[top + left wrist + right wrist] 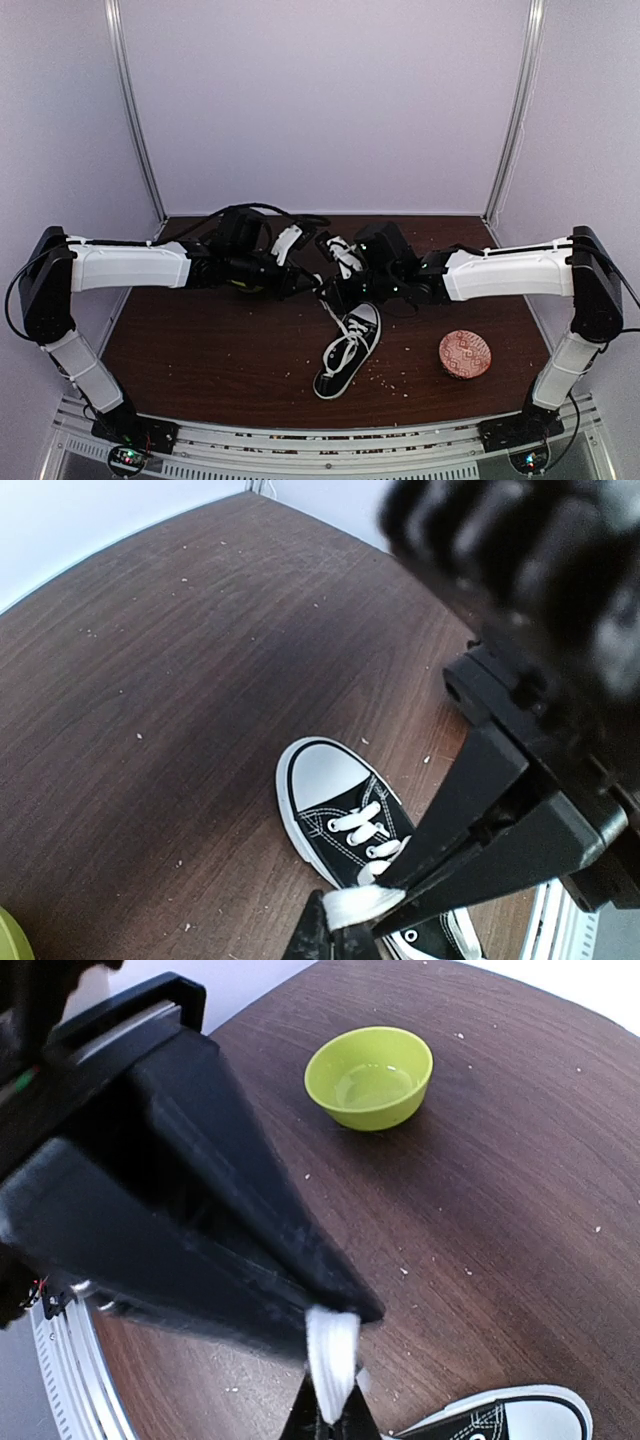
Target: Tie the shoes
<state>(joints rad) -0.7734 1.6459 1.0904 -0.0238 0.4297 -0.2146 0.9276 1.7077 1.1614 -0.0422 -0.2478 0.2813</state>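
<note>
Sneaker (348,352) lies flat on the bench (200,340), slightly right of centre. Its long axis runs diagonally, with the white toe cap far-right and the heel near-left.

Both hands hang above the toe end, close together and almost tip to tip. Left hand (350,912) is pinched narrow on the left lace (356,904). Right hand (335,1370) is clamped the same way on the same lace (330,1350). One strand rises from the eyelets up and toward the far side.

Neither arm is nearer; they're about symmetric over the shoe. I can't tell whether the strands are crossed yet.

My read: the next move works across the long axis, one hand to the left and the other to the right, to cross or tension the strands over the tongue. Too much pull could drag the sneaker.

Green bowl (370,1075) sits far-left. Patterned disc (465,354) is to the right, well clear of the shoe.
</note>
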